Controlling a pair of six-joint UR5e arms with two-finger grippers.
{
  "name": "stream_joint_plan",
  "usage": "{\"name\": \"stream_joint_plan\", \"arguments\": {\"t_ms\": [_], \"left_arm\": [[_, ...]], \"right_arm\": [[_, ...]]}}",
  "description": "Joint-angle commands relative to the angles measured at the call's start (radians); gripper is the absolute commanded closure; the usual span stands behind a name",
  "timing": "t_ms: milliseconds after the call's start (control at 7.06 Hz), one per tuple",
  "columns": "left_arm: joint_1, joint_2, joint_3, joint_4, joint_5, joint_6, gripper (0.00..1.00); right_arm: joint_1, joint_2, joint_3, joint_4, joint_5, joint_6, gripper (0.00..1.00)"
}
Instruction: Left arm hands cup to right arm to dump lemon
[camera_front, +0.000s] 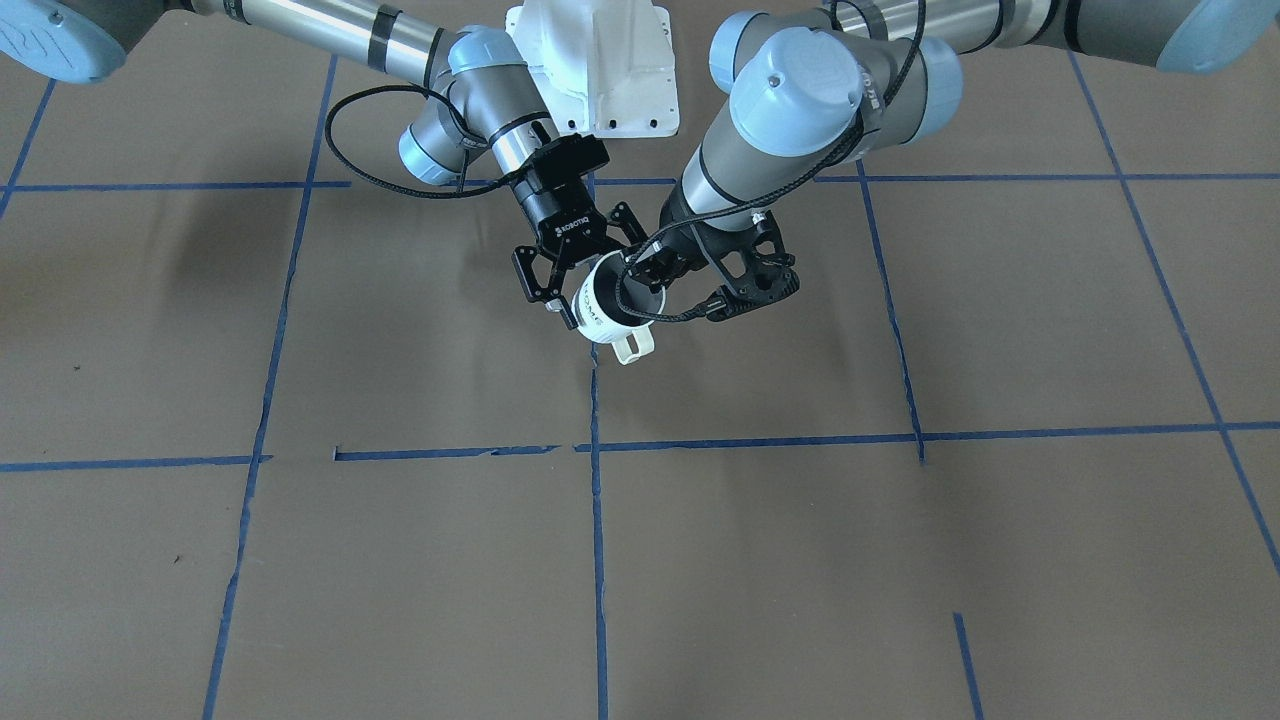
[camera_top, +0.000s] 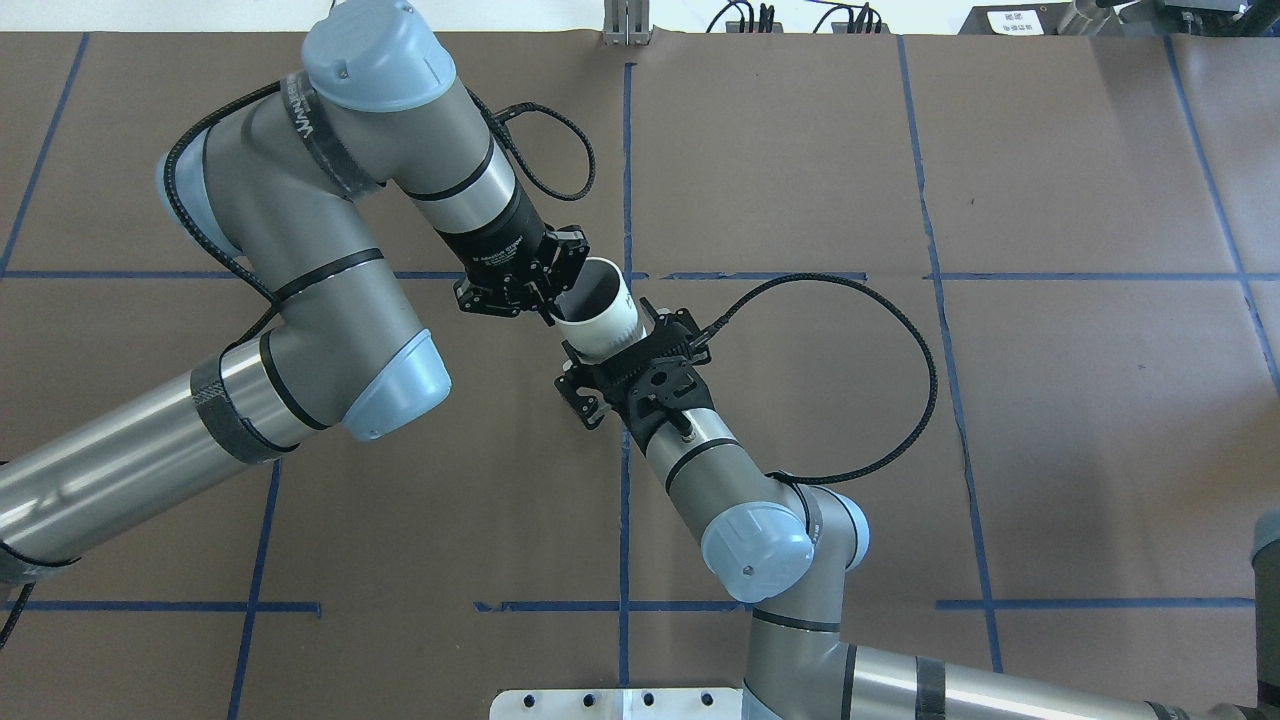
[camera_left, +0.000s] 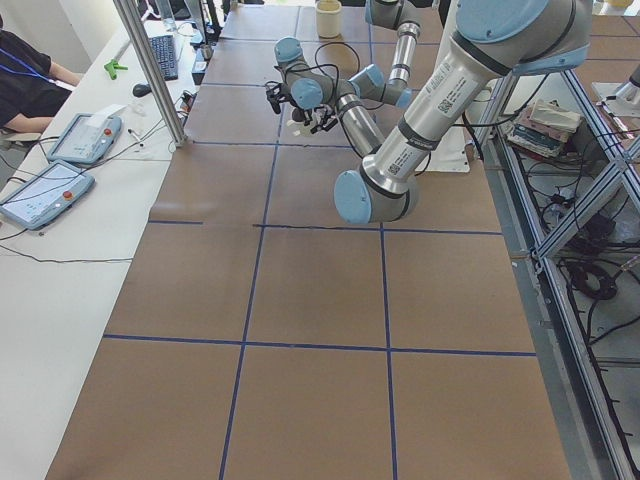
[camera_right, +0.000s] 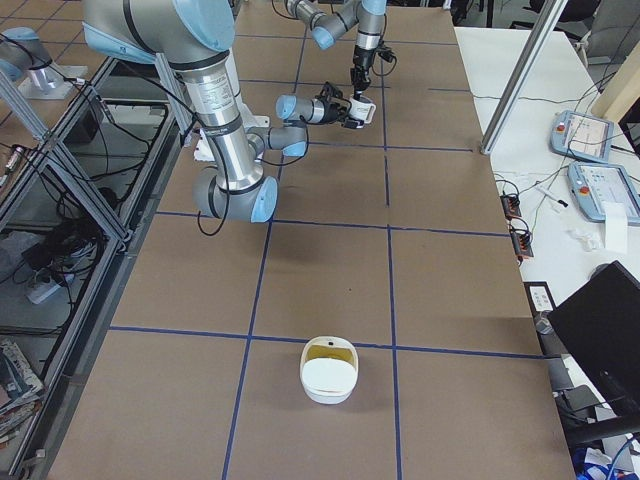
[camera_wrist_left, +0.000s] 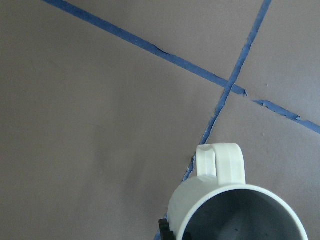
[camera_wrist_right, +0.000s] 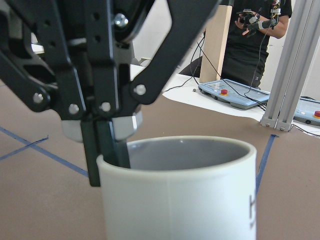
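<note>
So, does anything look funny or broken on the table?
Yes: the blue tape line across the table is ragged and broken by a gap. Also, the cup hangs tilted in the air.

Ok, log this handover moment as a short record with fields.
cup: held in the air between both grippers
left gripper: shut on the cup's rim, one finger inside, one outside
right gripper: open, fingers either side of the cup's body
lemon: not visible; cup's bottom hidden
handover: not yet completed
</note>
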Motion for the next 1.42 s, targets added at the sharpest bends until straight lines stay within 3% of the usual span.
{"name": "stream_joint_plan", "arguments": {"t_ms": [0,567,850,991,1275], "left_arm": [[-0.040,-0.002,0.029,0.007,0.007,-0.009,1.00],[-0.214,0.044,0.026,0.015,0.020,-0.008,1.00],[-0.257,0.134,0.009,0.020,0.019,0.203,1.00],[-0.286,0.176,0.000,0.029,0.019,0.322,1.00],[-0.352,0.242,-0.057,0.104,0.019,0.594,1.00]], "right_arm": [[-0.003,-0.004,0.000,-0.001,0.000,0.000,0.00],[-0.004,0.002,0.003,-0.002,0.001,-0.003,0.01],[0.006,0.007,0.008,0.004,0.011,-0.002,0.01],[0.029,0.009,0.021,-0.083,0.032,0.010,0.01],[0.119,0.001,0.116,-0.363,0.185,0.033,0.00]]}}
